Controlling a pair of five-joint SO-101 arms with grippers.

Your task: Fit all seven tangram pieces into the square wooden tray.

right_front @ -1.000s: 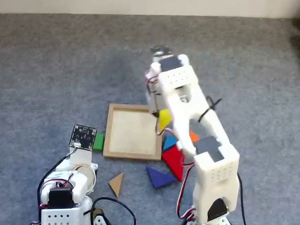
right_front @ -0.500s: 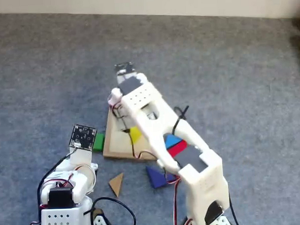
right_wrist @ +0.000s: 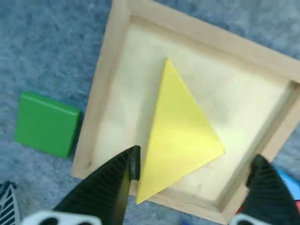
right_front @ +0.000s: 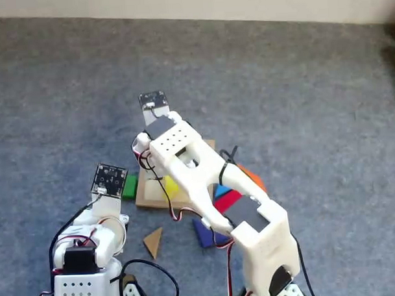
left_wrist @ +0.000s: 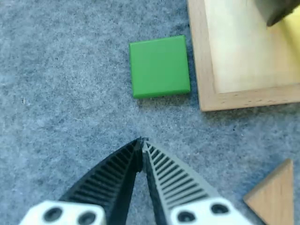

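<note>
The square wooden tray (right_wrist: pixel 105 84) lies on the grey carpet, and a yellow triangle (right_wrist: pixel 180 136) lies over it with one corner across the rim. My right gripper (right_wrist: pixel 194 166) hangs open just above that triangle, one finger on each side, neither touching it. From above, the right arm (right_front: pixel 185 161) covers most of the tray (right_front: pixel 144 198), with the yellow triangle (right_front: pixel 169 185) peeking out beneath it. A green square (left_wrist: pixel 159 65) sits on the carpet beside the tray's left rim (left_wrist: pixel 206 93). My left gripper (left_wrist: pixel 141 142) is shut and holds nothing, a little short of the green square.
A tan triangle (right_front: pixel 153 240) and a dark blue triangle (right_front: pixel 204 235) lie in front of the tray. Red (right_front: pixel 228 200), light blue (right_front: pixel 220 189) and orange (right_front: pixel 250 178) pieces cluster at its right side, partly under the right arm. Open carpet lies all around.
The right arm swung left from the tray's right edge to over the tray, bringing the yellow triangle along; the triangle now lies partly over the rim. The left arm has not moved.
</note>
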